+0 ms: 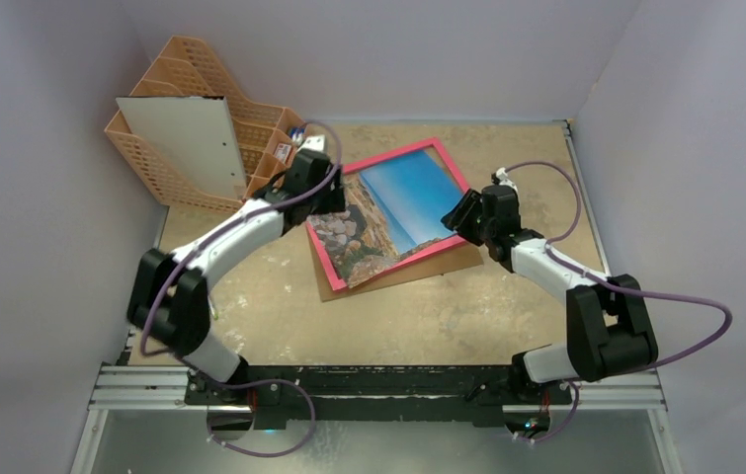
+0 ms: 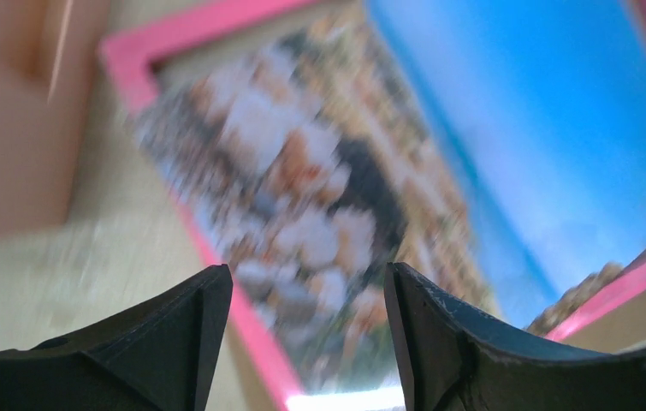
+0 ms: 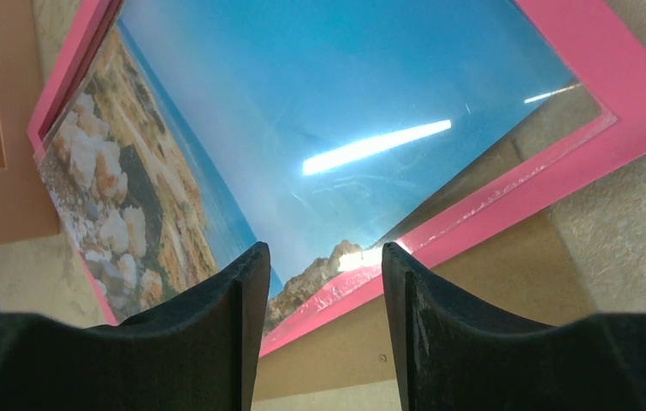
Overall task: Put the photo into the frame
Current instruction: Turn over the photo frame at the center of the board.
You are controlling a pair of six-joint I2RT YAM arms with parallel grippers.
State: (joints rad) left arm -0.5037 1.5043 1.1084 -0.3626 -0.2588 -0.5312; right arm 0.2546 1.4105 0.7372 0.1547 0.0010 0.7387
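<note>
Top view: one photo (image 1: 403,197) lies skewed on one frame (image 1: 388,158), between the left gripper (image 1: 329,199) and the right gripper (image 1: 457,215).
Left wrist: jaws apart, empty, above the photo's rocky edge.
Right wrist: jaws apart, empty, over the frame's near border, with bare desk (image 3: 636,231) to the right.

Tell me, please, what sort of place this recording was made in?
Probably a robotics lab test cell: a left arm and right arm bolted to a metal rail at the edge of a worn table, plain walls boxing it in, and staged props, a pink frame and an orange organiser.
</note>
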